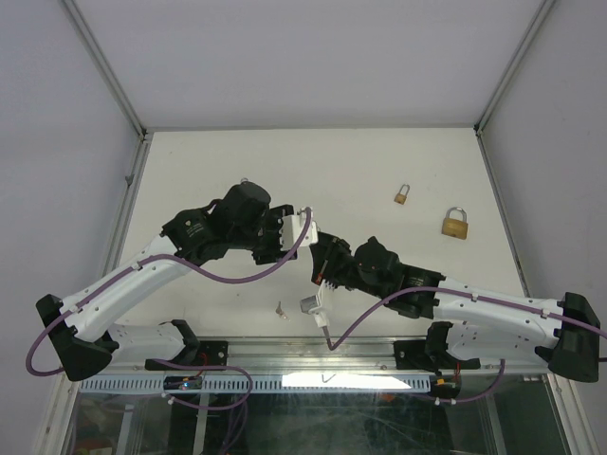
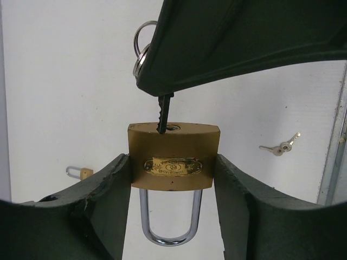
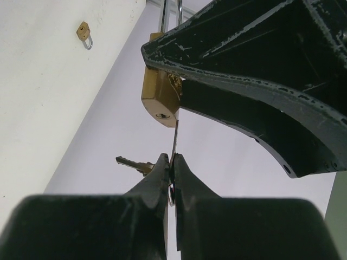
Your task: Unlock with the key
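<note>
A brass padlock (image 2: 173, 157) is clamped by its sides between the fingers (image 2: 103, 200) of my left gripper (image 2: 173, 162), with its keyhole face toward the right gripper and its steel shackle (image 2: 169, 230) pointing away. My right gripper (image 3: 171, 158) is shut on the key (image 3: 175, 138), seen edge-on. The key's blade (image 2: 164, 111) meets the keyhole face just beside the keyhole (image 2: 173, 128). It does not show as inserted. A second key (image 3: 133, 163) hangs off the same ring (image 2: 141, 49). In the top view both grippers meet above the table's middle, left gripper (image 1: 303, 226) and right gripper (image 1: 319, 250).
A small padlock (image 1: 402, 195) and a larger one (image 1: 455, 224) lie on the table at the right. A pair of joined keys lies near the front edge. Grey walls and metal frame posts enclose the table.
</note>
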Robot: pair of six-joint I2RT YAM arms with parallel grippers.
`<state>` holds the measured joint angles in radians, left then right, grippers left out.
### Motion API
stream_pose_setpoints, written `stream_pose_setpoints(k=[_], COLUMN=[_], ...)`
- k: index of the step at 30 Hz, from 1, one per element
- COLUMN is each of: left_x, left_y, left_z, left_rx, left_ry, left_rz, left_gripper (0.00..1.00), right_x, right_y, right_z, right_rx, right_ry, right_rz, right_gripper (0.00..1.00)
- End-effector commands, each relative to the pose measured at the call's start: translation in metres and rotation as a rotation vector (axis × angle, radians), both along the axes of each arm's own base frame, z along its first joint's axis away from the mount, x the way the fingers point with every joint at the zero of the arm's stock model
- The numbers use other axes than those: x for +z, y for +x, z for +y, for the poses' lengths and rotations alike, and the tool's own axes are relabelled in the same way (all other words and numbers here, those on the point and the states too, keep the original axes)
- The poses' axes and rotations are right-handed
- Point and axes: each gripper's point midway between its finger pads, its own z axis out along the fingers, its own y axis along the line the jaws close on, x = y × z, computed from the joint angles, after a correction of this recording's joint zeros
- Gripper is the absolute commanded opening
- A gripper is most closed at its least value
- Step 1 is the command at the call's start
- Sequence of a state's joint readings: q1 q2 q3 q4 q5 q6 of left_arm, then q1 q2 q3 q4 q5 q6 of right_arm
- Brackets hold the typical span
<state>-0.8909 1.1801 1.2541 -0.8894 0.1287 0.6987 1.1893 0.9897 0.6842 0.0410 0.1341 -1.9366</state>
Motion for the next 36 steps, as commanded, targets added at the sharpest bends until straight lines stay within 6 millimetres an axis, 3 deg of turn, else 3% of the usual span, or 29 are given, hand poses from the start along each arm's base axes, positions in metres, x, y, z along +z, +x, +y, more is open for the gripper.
stream_pose_setpoints(k=[1,17,29,36], left_x=[0.044,0.046,0.044,0.044], left_y=[0.009,0.01,0.009,0.007], left_z=[-0.016,-0.014,-0.019,-0.022], left_rx=[-0.005,0.009,-0.004,0.003], left_ry=[-0.135,-0.146,-0.149,-0.152], left_rz=[-0.102,-0.121,-0.095,-0.063], left_gripper=[0.0,0.0,0.0,0.0], right_x=[0.021,0.006,0.02,0.012], right_y=[0.003,0.004,0.007,0.004], right_z=[0.0,-0.008,-0.004,-0.003], right_rx=[-0.023,-0.05,-0.056,-0.041], right_ry=[0.043,0.001,0.05,0.016], right_rz=[-0.039,-0.013,-0.029,-0.032], right_gripper=[0.0,0.0,0.0,0.0])
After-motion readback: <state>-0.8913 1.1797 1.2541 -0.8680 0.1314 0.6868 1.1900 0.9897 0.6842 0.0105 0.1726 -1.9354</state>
